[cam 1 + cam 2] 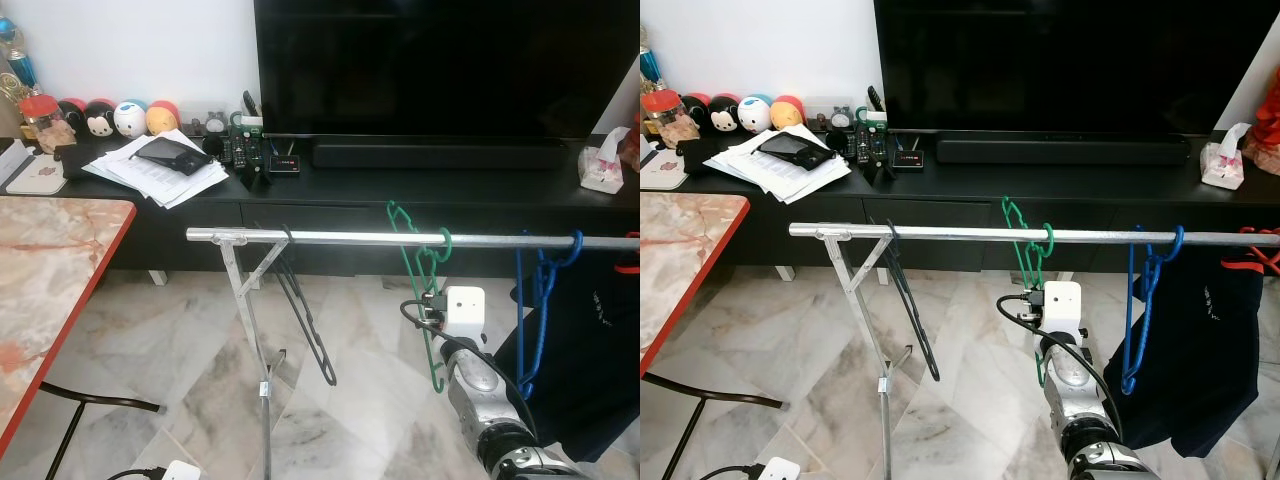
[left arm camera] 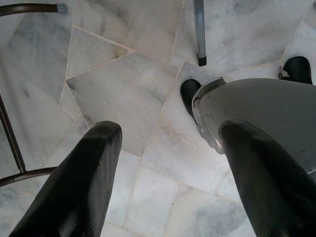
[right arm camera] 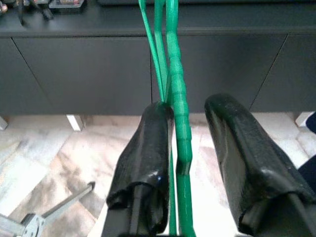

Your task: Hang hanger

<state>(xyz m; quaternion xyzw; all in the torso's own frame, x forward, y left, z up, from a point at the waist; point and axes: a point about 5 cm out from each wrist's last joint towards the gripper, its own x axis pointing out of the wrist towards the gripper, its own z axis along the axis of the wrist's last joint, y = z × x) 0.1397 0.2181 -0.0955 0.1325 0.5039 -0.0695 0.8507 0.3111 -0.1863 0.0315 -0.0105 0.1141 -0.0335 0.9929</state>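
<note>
green plastic hanger is hanging with its hook already over the silver metal rail of the clothes rack, between a thin black wire hanger on my left and an empty blue plastic hanger on my right. i am holding my right gripper just below the rail, around the lower part of the green hanger. in the right wrist view the green strip is passing between the two black fingers, touching the one finger, while a gap is showing to the other finger. so the jaws are standing apart and are not pressing the hanger.

i judge that the hanging is almost done and the step now is the release. to do it well, i am thinking to keep the fingers apart and pull the arm straight back and down, so no finger is catching the green frame and lifting the hook from the rail. the hook looks to be sitting a little tilted, so a slow retreat is safer.

my left gripper is hanging idle with wide open fingers, looking down on the grey marble floor.
</note>
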